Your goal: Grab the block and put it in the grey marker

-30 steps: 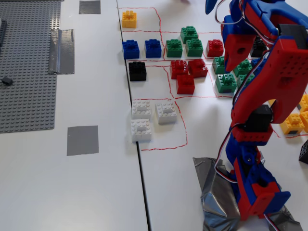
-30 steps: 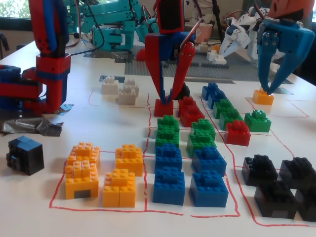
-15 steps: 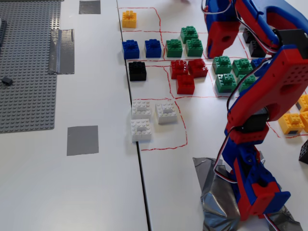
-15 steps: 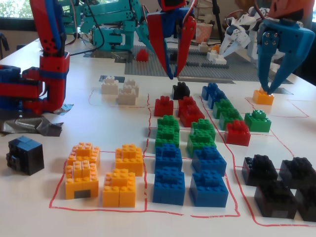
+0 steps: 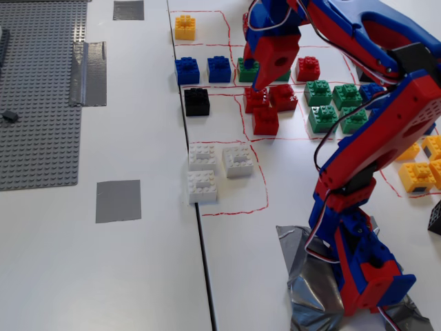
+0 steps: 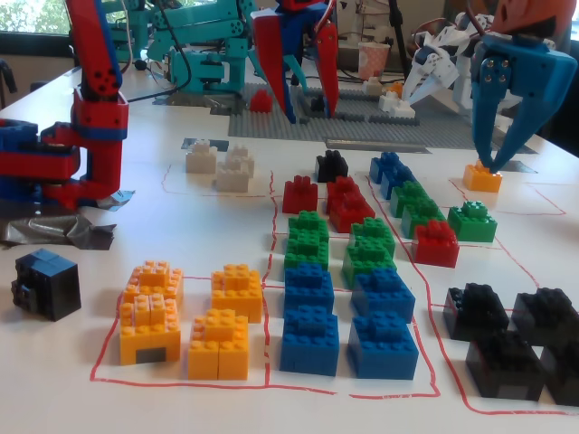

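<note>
Hovering our tool open and empty over the red bricks, we see the block apart, the grey marker bare

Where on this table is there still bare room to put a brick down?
Bare: the table around the grey tape square, between the baseplate and white bricks. Crowded: red bricks and green bricks under the gripper.
</note>
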`<move>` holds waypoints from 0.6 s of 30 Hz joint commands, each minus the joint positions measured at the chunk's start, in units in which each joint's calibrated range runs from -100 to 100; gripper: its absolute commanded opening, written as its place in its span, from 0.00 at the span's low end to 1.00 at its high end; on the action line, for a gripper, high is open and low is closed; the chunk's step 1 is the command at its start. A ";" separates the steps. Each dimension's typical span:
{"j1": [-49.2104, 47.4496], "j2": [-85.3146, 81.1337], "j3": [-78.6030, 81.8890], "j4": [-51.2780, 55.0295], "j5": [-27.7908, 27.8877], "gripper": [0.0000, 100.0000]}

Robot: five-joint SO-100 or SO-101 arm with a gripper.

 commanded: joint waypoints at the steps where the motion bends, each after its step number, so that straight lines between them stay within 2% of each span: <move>1: -1.02 -1.79 -3.81 0.57 -0.68 0.20; 18: -5.83 8.19 -9.45 -0.97 -2.54 0.27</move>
